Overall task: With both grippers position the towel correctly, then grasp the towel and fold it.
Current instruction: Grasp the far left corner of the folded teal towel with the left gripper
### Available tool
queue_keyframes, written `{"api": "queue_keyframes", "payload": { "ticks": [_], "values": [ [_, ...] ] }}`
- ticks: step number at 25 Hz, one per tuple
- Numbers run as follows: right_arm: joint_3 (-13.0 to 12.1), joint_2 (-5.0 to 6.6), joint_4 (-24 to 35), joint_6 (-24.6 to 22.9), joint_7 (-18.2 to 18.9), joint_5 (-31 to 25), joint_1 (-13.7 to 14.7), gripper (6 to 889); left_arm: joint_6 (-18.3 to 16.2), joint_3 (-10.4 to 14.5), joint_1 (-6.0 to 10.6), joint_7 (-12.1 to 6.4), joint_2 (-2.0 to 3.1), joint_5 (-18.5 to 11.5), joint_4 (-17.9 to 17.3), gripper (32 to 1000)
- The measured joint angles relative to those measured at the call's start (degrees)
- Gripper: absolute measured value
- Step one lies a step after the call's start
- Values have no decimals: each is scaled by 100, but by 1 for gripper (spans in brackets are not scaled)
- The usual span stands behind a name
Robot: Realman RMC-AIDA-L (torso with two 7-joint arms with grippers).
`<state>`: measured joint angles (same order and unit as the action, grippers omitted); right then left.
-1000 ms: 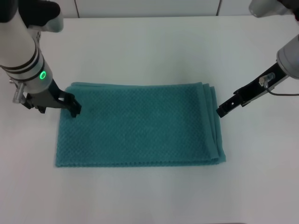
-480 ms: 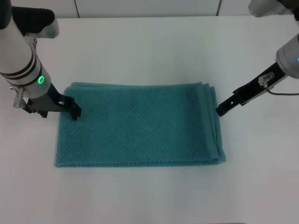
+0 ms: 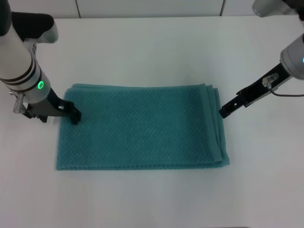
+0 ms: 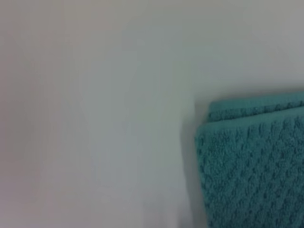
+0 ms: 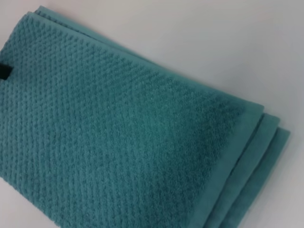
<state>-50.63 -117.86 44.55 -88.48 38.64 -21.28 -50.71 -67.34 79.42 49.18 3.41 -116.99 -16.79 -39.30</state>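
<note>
The teal-green towel (image 3: 142,127) lies flat on the white table, folded into a rectangle with layered edges along its right side. Its waffle weave fills the right wrist view (image 5: 118,133), and one corner shows in the left wrist view (image 4: 256,161). My left gripper (image 3: 75,114) rests at the towel's upper left edge, its black claw touching the cloth. My right gripper (image 3: 223,113) hangs just off the towel's right edge near the top corner, low over the table.
The white table (image 3: 156,52) extends around the towel on all sides. A wall seam runs along the far edge. A cable (image 3: 289,95) trails from the right arm.
The left arm has lowered slightly, its claw staying at the towel's left edge. The right gripper has barely moved.
</note>
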Motion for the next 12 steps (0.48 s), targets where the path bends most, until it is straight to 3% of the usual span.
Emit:
{"api": "queue_keyframes", "payload": {
  "ticks": [5,12],
  "values": [
    [0,0,-6,6,2,-3,0,864,94,-207,41,-143,-2,0,204,856],
    [0,0,-12,7,3,-5,0,863,139,-234,48,-187,-14,-17,288,856]
  ]
}}
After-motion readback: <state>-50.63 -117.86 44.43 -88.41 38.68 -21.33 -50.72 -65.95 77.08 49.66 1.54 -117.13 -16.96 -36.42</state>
